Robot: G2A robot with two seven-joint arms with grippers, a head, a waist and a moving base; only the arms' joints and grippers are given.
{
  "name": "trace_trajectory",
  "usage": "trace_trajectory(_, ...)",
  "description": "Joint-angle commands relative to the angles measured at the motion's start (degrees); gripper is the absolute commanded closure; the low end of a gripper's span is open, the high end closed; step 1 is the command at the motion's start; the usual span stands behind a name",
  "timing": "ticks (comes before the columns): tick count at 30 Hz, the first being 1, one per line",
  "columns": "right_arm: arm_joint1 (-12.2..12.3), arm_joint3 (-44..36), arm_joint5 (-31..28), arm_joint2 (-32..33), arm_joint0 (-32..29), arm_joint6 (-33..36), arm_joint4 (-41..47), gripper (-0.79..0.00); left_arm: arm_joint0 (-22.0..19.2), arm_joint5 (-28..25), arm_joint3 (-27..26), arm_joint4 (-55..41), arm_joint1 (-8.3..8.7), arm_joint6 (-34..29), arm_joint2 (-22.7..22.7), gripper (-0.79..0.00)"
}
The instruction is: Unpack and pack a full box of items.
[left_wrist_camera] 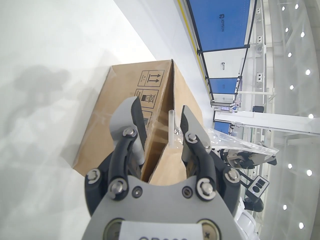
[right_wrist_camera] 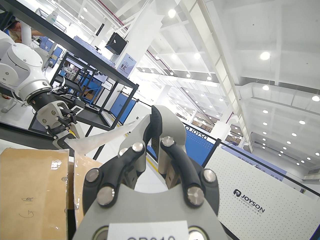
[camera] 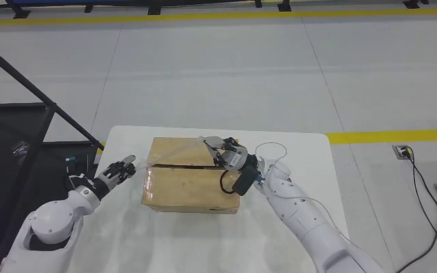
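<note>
Table (camera: 300,164): white, with the box (camera: 191,184) at its middle between the two arms.

Box handling, as a judgement: stiff corrugated card, and "full" per the task, so probably heavy. Better to open it where it sits than to lift it. Take the top flaps at their free edges along the centre seam. The walls look smooth and offer the jaws nothing to pinch.

Tape strip (camera: 171,151) handling, as a judgement: light, limp and sticky, likely to fold onto itself or cling to a pad. Hold it at the ends and keep it taut.

Box looks: brown, rectangular, with shipping symbols printed on one end wall (left_wrist_camera: 147,86). There are glossy tape patches on top and pen scribbles on the near flap (right_wrist_camera: 32,188). The top flaps lie down, with a narrow dark gap along the seam.

Tape strip looks: clear, crinkled and narrow. It is raised off the box top, running from the right gripper over the far flap toward the left gripper.

Right gripper (camera: 213,144) sits above the box's far right part. Its jaws are pressed together and pinch one end of the strip (right_wrist_camera: 100,137).

Left gripper (left_wrist_camera: 160,104) is at the box's left end. Its jaws are parted about halfway, with the strip's other end (left_wrist_camera: 171,126) standing between the pads, not clamped.
</note>
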Motion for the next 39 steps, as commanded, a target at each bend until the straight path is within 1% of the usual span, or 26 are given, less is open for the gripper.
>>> trace_trajectory(1,0.2,-0.3,0.1,0.2,-0.1,0.3,-0.3,0.000,0.5,0.3,-1.1,-0.6,0.04,0.1,-0.8,-0.785)
trace_trajectory(8,0.9,-1.4,0.8,0.9,-0.5,0.9,-0.7,0.000,2.4,0.2,-6.2,-4.8,0.05,0.4,-4.4,-0.785)
trace_trajectory(14,1.1,-1.9,1.5,0.9,-0.3,2.3,-1.3,0.000,4.1,-0.3,-10.6,-10.3,0.32,-5.5,-7.8,-0.785)
trace_trajectory(16,1.1,-1.8,1.2,0.8,-0.2,2.6,-1.3,0.000,4.2,0.1,-11.5,-11.8,0.44,-8.4,-8.1,-0.785)
trace_trajectory(18,1.1,-1.8,1.5,0.8,0.0,2.7,-1.4,0.000,3.9,0.6,-11.8,-11.8,0.57,-10.1,-8.1,-0.785)
trace_trajectory(21,1.0,-1.6,2.5,0.5,0.3,3.5,-1.9,0.000,3.2,1.0,-11.5,-11.4,0.58,-10.1,-7.2,-0.785)
trace_trajectory(24,0.8,-1.6,4.1,0.2,0.8,4.3,-2.2,0.000,2.0,1.1,-10.5,-10.6,0.46,-9.2,-5.3,-0.785)
trace_trajectory(28,0.3,-1.3,6.0,-0.5,1.6,5.1,-2.7,0.000,0.0,1.2,-8.4,-9.8,0.20,-7.8,-2.4,-0.785)
trace_trajectory(35,-0.3,-0.3,10.0,-0.9,2.5,4.4,-2.8,0.000,-4.3,1.4,-4.1,-10.2,-0.47,-6.0,2.6,-0.785)
trace_trajectory(39,-0.4,0.3,11.6,-1.2,3.1,4.7,-3.6,0.000,-6.1,1.1,-2.4,-10.1,-0.84,-4.6,4.6,-0.785)
